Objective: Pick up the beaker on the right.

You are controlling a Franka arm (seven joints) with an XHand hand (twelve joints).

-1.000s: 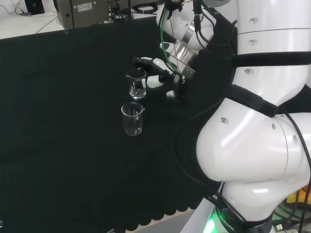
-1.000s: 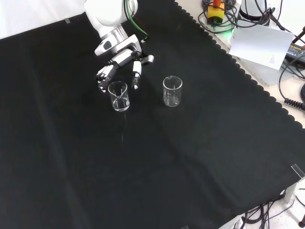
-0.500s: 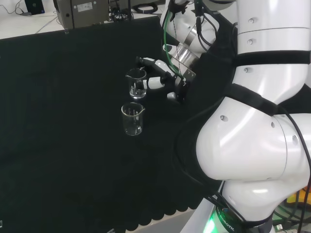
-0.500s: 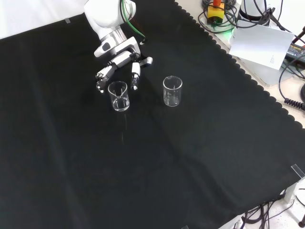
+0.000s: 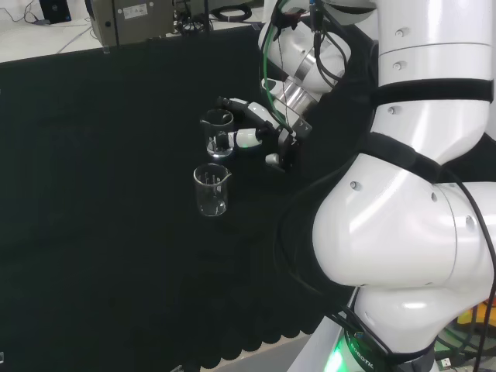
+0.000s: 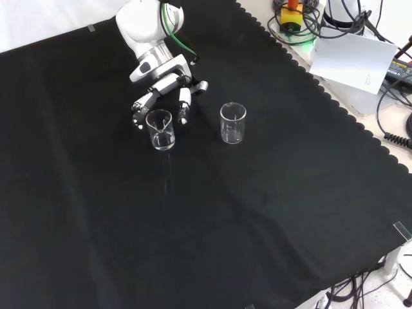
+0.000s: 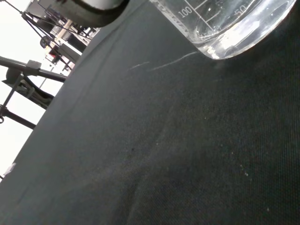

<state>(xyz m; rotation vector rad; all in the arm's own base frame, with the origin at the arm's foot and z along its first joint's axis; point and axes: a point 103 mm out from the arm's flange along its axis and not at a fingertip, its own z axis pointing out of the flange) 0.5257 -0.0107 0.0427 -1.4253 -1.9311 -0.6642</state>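
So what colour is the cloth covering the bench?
Black cloth, with a scalloped edge, clearest in the front view.

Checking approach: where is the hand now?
In the front view, the hand sits just behind the left beaker, fingers spread either side of its rim.

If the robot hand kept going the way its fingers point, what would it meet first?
Most likely the nearer beaker: the robot hand sits just behind it in the front view, fingers flanking its rim. The other beaker stands off that line.

A clear beaker's (image 7: 225, 28) marked base stands on the black cloth (image 7: 178, 154)
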